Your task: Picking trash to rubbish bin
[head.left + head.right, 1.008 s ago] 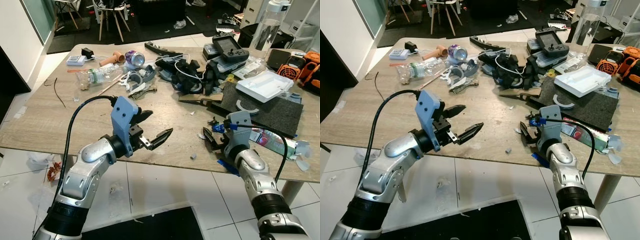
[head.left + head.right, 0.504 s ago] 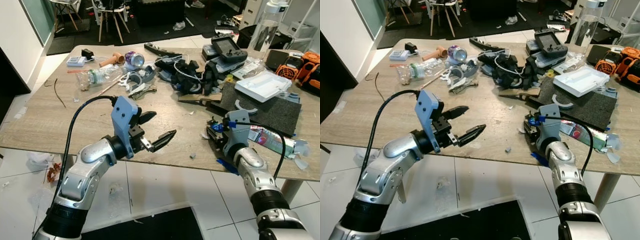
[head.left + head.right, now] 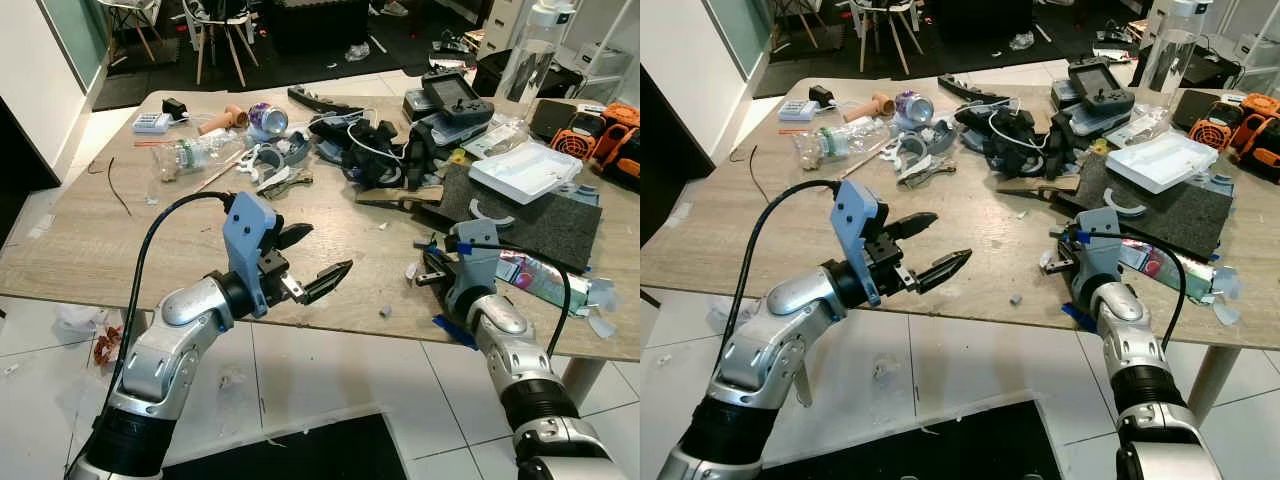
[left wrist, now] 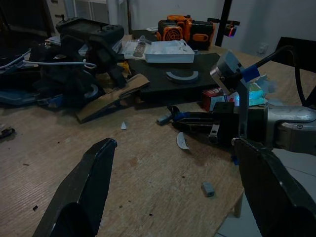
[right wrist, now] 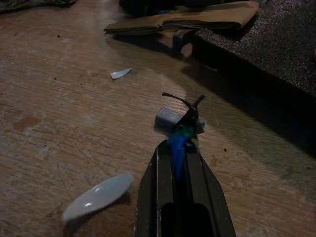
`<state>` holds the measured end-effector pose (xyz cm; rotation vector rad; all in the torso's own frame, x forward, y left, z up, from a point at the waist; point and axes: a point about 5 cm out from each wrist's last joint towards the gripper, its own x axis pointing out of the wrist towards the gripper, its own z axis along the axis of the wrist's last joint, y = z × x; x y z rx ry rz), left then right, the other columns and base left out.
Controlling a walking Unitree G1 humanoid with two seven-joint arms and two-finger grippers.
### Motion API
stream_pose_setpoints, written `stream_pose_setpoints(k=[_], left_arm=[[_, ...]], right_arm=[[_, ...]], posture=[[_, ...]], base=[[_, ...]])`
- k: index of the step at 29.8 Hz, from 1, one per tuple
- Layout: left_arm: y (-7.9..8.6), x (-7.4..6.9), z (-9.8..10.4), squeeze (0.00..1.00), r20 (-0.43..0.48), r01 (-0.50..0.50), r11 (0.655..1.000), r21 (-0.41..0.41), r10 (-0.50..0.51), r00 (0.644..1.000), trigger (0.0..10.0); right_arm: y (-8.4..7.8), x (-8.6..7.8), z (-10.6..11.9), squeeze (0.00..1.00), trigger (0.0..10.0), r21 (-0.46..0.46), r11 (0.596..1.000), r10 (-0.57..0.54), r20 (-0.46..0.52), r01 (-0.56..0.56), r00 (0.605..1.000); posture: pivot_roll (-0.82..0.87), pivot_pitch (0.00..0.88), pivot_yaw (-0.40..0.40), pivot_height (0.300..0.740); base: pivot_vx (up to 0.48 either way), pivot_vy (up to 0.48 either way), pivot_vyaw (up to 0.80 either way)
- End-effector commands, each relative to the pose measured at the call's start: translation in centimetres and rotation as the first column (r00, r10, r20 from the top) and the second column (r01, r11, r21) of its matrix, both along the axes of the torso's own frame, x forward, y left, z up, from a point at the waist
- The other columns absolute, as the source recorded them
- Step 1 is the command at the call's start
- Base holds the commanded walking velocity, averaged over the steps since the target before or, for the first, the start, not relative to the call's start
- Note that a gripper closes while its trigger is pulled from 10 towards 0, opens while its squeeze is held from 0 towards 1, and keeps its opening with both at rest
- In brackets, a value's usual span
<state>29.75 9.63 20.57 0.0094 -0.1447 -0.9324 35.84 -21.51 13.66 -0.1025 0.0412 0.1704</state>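
On the near right part of the bench (image 3: 90, 250), the right hand (image 5: 178, 143) was clenched on a small scrap of blue and green trash (image 5: 178, 138), with a thin dark wire-like strand curling out past the fingertips. The hand lay low over the wood, just in front of the dark foam mat (image 3: 540, 215). The scrap was pinched between the closed fingers and sat at or barely above the surface; contact with the wood could not be confirmed. A small grey block (image 5: 169, 117) lay right behind the pinched scrap, and a white curved chip (image 5: 98, 196) lay just beside the fingers.

The left hand (image 3: 305, 268) hung released, fingers spread wide, above the front part of the bench and holding nothing.

Progress was judged early. One piece appeared secured in the right hand but not yet lifted clear. No rubbish bin was identified in the pictures, so the carry and drop were still outstanding. Much remained on the bench: a crushed plastic bottle (image 3: 195, 155) and a drinks can (image 3: 268, 117) at the far left, a small grey cube (image 3: 385, 312) near the front edge, a white fragment (image 3: 411, 271) close to the right hand, and a torn printed wrapper (image 3: 545, 280) at the right edge. Paper litter (image 3: 85, 325) also lay on the floor under the left end.
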Motion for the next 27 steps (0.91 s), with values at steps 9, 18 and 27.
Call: stream_pose_setpoints(k=[9,18,27], left_arm=[[3.1,2.3,0.3,0.00,0.040,-0.366,0.930,-0.025,0.367,0.929,10.0],[5.6,2.5,-0.9,0.00,0.050,-0.609,0.793,0.008,0.608,0.792,10.0],[5.8,2.2,-1.6,0.00,0.040,-0.637,0.771,0.016,0.636,0.771,10.0]], right_arm=[[4.2,-0.7,4.6,0.00,10.0,-0.015,0.999,0.052,0.247,-0.050,0.968],[6.1,-2.8,5.7,0.00,10.0,-0.079,0.997,0.048,0.376,-0.020,0.925],[6.6,-4.1,4.2,0.00,10.0,-0.043,0.999,-0.003,0.336,0.019,0.942]], posture=[[0.01,0.148,0.073,0.740],[0.03,0.155,0.065,0.740],[0.02,0.152,0.061,0.740]], base=[[0.000,0.000,0.00],[0.000,0.000,0.00],[0.000,0.000,-0.62]])
